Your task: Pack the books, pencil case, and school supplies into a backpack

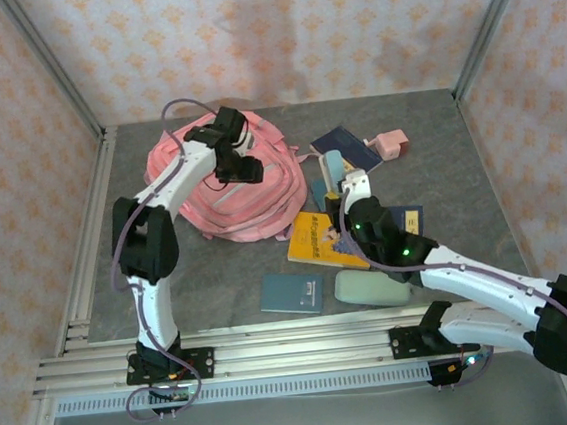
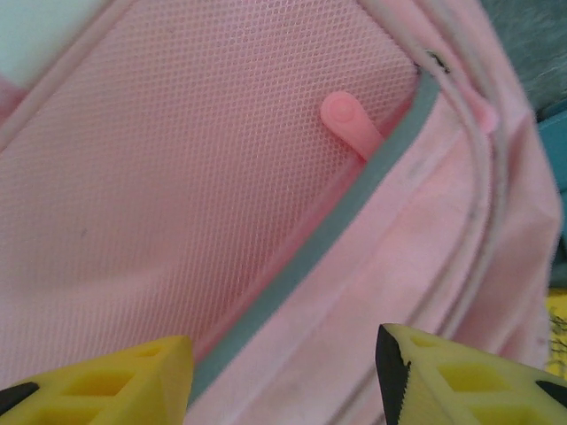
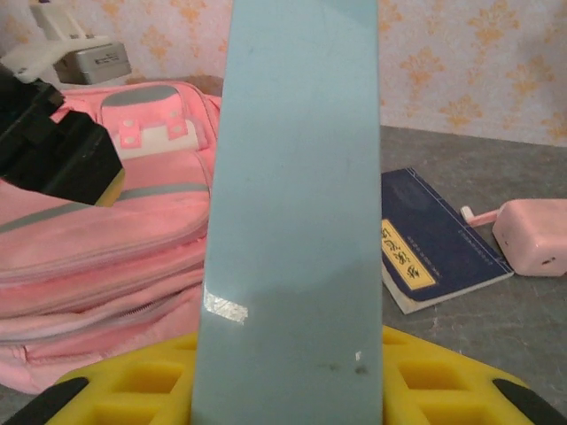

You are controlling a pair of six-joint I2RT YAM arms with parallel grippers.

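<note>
1. The left gripper (image 2: 283,376) is open above the pink backpack (image 1: 253,210) and grips nothing; its jaws stand on either side of the grey zip band (image 2: 337,230).
2. The pink zip tab (image 2: 347,122) lies at about 1 o'clock from this gripper. I would move over it before closing.
3. The right gripper (image 3: 288,390) is closed on a light blue pencil case, held upright at the backpack's 3 o'clock side above the bench (image 1: 219,269).
4. Hold the pencil case aside until the pocket gapes, then put its narrow edge in first.
5. The soft fabric may lift with the tab, so pull along the zip.
</note>
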